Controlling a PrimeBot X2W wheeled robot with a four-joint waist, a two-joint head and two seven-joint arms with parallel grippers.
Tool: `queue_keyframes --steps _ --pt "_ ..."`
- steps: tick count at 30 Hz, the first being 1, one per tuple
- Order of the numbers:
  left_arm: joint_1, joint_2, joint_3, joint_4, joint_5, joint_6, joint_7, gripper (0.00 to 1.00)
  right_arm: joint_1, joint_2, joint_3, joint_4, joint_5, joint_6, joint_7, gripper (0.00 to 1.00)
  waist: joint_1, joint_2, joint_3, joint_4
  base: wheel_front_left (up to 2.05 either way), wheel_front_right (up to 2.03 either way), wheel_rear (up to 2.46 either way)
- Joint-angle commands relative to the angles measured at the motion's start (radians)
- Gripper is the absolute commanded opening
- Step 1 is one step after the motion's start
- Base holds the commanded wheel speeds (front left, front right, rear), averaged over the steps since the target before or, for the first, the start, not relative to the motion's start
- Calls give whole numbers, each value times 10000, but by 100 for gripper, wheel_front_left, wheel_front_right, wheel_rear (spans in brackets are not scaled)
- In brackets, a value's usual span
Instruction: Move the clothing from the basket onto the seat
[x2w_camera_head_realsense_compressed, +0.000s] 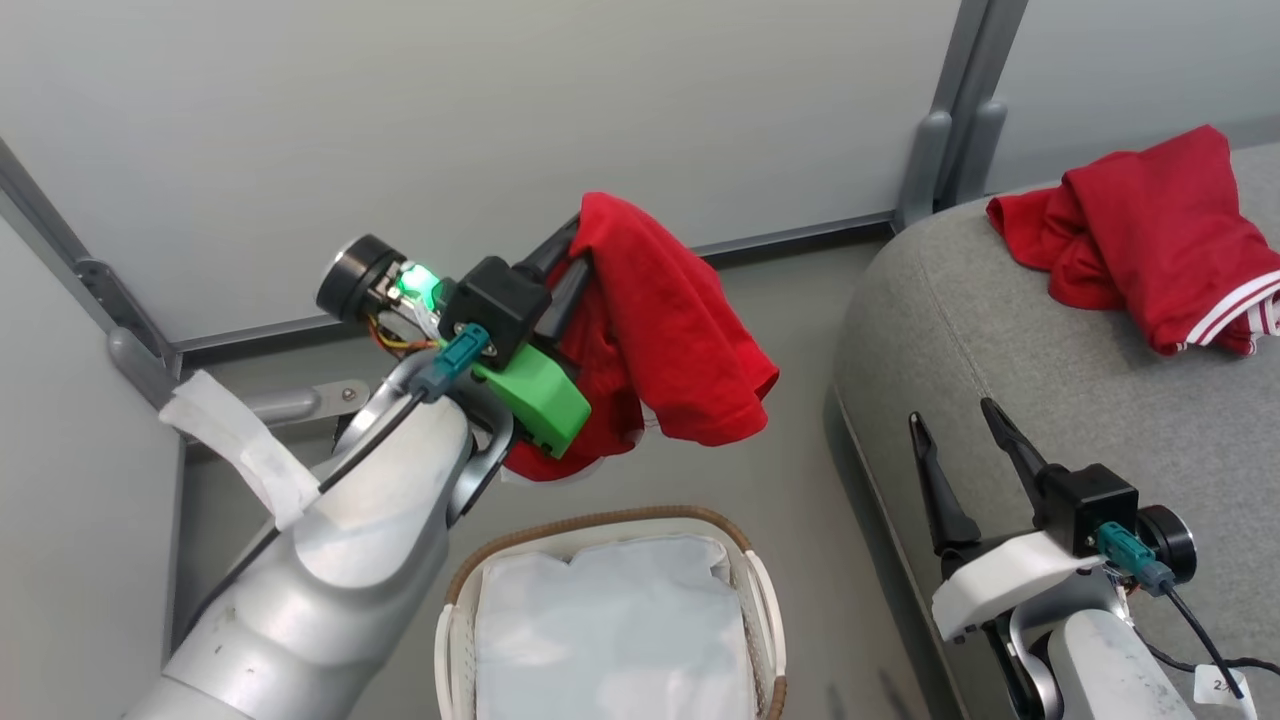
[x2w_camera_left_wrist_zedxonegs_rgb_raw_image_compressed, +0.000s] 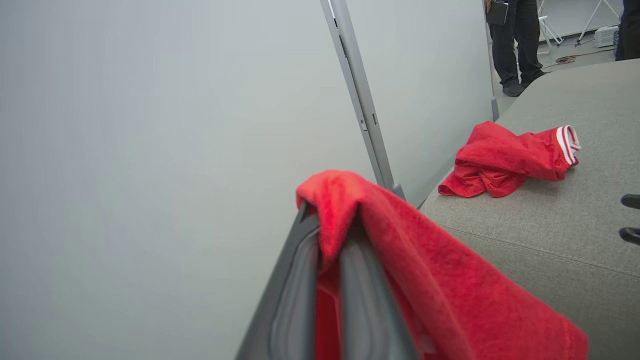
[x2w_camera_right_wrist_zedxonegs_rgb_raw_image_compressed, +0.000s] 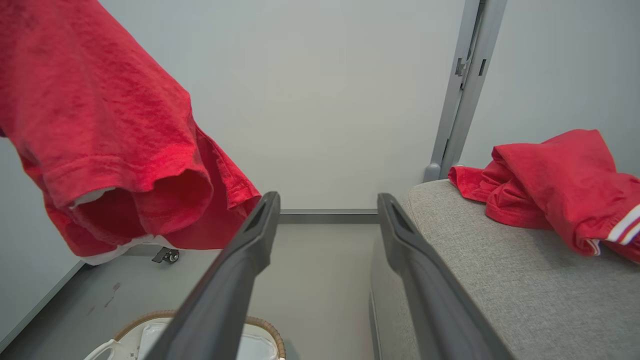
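A red garment (x2w_camera_head_realsense_compressed: 680, 330) hangs in the air above the basket (x2w_camera_head_realsense_compressed: 600, 525), draped over my left gripper (x2w_camera_head_realsense_compressed: 575, 240), which is shut on it. In the left wrist view the cloth (x2w_camera_left_wrist_zedxonegs_rgb_raw_image_compressed: 425, 270) folds over both fingers. In the right wrist view it (x2w_camera_right_wrist_zedxonegs_rgb_raw_image_compressed: 100, 125) hangs at the upper left. Another red garment with striped trim (x2w_camera_head_realsense_compressed: 1150, 240) (x2w_camera_left_wrist_zedxonegs_rgb_raw_image_compressed: 510, 160) (x2w_camera_right_wrist_zedxonegs_rgb_raw_image_compressed: 560, 190) lies crumpled on the grey seat (x2w_camera_head_realsense_compressed: 1000, 350). The basket holds its white liner (x2w_camera_head_realsense_compressed: 610, 630). My right gripper (x2w_camera_head_realsense_compressed: 965, 430) (x2w_camera_right_wrist_zedxonegs_rgb_raw_image_compressed: 327, 200) stands open with nothing in it, over the seat's near edge.
Pale partition walls with a grey post (x2w_camera_head_realsense_compressed: 950, 110) close off the back. Grey floor (x2w_camera_head_realsense_compressed: 800, 480) runs between basket and seat. A person's legs (x2w_camera_left_wrist_zedxonegs_rgb_raw_image_compressed: 515, 45) stand beyond the seat in the left wrist view. A white tag (x2w_camera_head_realsense_compressed: 240, 440) hangs on the left arm.
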Motion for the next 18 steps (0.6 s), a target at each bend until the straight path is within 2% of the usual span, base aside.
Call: queue_keyframes --steps 1,10,18 --pt "-300 112 -84 -74 -115 8 -36 0 189 -35 47 29 21 -10 -20 100 0 0 -379 198 0 0 0" --pt "-1260 256 -472 -371 -442 8 -36 0 97 -37 694 61 195 -11 -20 100 0 0 -579 185 0 0 0" --pt "-1702 174 -924 -535 -658 9 -35 0 -529 -35 1675 133 348 -11 -20 100 0 0 -651 322 0 0 0"
